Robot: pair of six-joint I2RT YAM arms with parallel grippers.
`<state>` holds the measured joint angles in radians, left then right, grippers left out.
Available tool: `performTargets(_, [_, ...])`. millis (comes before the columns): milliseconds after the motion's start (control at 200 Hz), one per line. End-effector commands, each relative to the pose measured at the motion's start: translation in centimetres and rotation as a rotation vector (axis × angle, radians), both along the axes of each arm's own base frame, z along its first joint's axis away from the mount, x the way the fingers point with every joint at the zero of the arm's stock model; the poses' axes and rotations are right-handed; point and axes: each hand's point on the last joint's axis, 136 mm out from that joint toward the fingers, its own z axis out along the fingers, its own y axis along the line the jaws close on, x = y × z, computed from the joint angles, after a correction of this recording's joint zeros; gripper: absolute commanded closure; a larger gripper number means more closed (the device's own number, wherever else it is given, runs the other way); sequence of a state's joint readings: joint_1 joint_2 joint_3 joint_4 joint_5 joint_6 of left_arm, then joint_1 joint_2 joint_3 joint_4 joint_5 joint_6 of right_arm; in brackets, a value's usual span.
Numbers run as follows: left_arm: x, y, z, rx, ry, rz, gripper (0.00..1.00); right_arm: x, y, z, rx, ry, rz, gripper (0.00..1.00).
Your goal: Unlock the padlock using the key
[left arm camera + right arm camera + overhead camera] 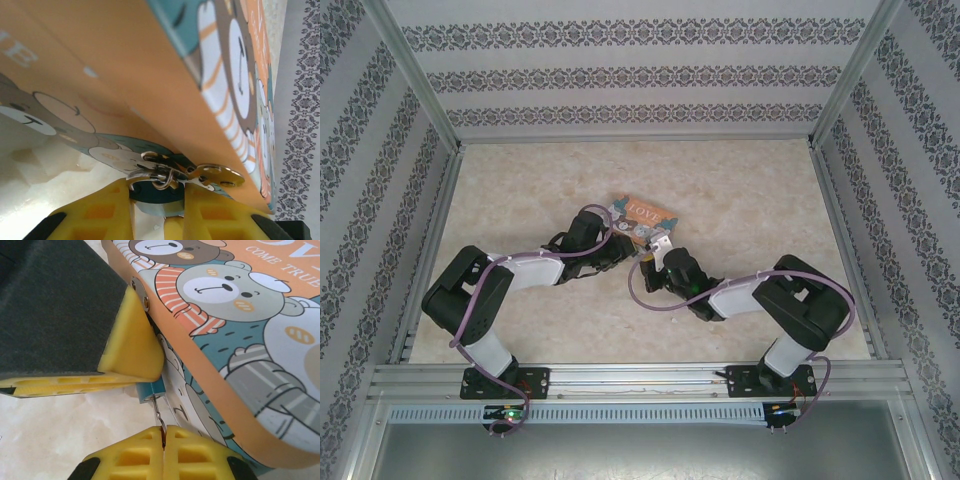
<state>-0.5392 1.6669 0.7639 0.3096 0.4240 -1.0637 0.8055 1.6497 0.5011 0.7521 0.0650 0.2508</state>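
The tin point(642, 212), printed with cartoon bears and the word LOVE, lies on the table point(740, 200), and both arms meet at its near edge. The padlock point(154, 201) hangs at the tin's front wall, just below the lid's orange rim. Its silvery shackle point(161, 176) is threaded through the metal hasp point(215, 175) riveted to that wall. The left gripper point(157, 212) clamps the padlock's blue-teal body, with one yellow finger pressed on each side of it. In the right wrist view the same teal body point(150, 390) shows tucked under the tin's edge, beside the left gripper's yellow finger. The right gripper point(163, 437) sits just in front of the tin. Its two yellow fingers are pressed together on the key point(158, 412), a thin dark sliver that rises from between them. The key's far tip touches the padlock's underside; how deep it sits in the keyhole cannot be told from these views
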Motion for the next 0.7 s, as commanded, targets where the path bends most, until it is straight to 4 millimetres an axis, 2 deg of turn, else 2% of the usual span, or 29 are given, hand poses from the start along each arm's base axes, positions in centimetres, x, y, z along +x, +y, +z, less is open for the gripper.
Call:
performTargets(0, [-1.8, -2.9, 2.6, -0.097, 0.007, -0.126, 0.76, 1.9, 3.8, 7.5, 0.188, -0.186, 0.081, 1.00])
performTargets(440, [-1.7, -3.3, 2.2, -0.107, 0.016, -0.122, 0.76, 2.0, 3.9, 6.2, 0.201, -0.142, 0.073, 1.00])
performTargets(694, [-1.6, -3.8, 1.9, -0.107, 0.024, -0.128, 0.76, 2.4, 3.7, 6.8, 0.248, -0.128, 0.049, 1.00])
